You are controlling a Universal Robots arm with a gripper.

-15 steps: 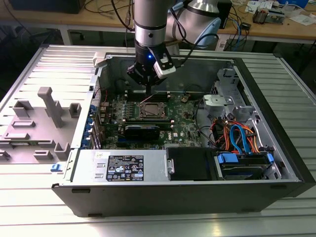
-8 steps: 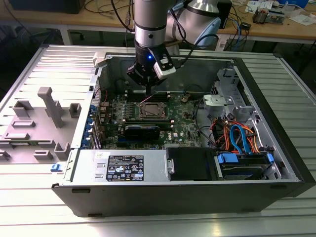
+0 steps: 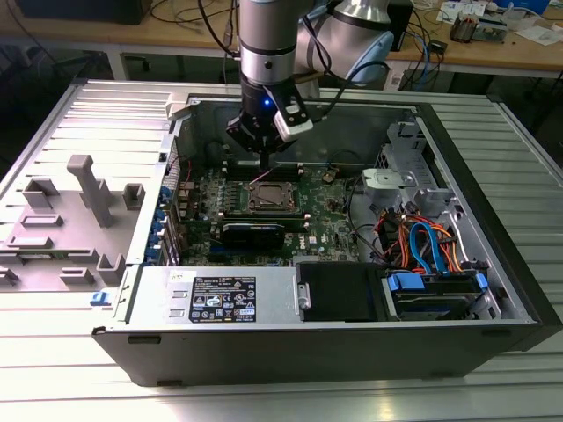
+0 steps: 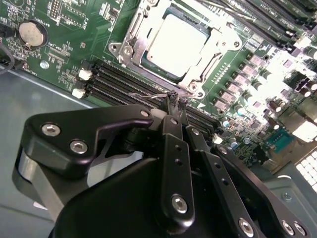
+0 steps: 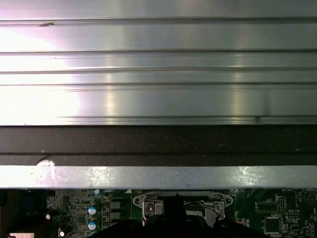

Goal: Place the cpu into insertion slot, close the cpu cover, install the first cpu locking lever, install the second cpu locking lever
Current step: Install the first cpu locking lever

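Over the green board (image 3: 330,211) inside the open computer case (image 3: 519,290), the end effector (image 3: 264,161) hangs low, just past the far edge of the insertion slot (image 4: 147,60). The case sits on a worktop (image 3: 53,369) made of shiny metal strips.

The cpu (image 4: 176,42) lies flat in the insertion slot, with its pale grey top facing up. The cpu cover (image 4: 130,42) looks to be folded down over it, so the metal frame goes all the way round the chip.

In the second wrist view, the two fingers (image 4: 171,101) are squeezed close together, with almost no gap between them. A thin wire lever (image 4: 146,93) ends right at the tips. I cannot tell whether the fingers pinch it or only touch it. Nothing else is in their grip.

The thing that matters most is how the lever stands. It is long and thin. It sticks up at a slant from the corner of the slot, across the direction of the long black memory slots (image 4: 124,82) next to it. The cpu is on the other side of the lever from the fingers, close by and straight ahead of them. So the fingers sit at the lever, not at the chip, and I judge the work is now about a locking lever.
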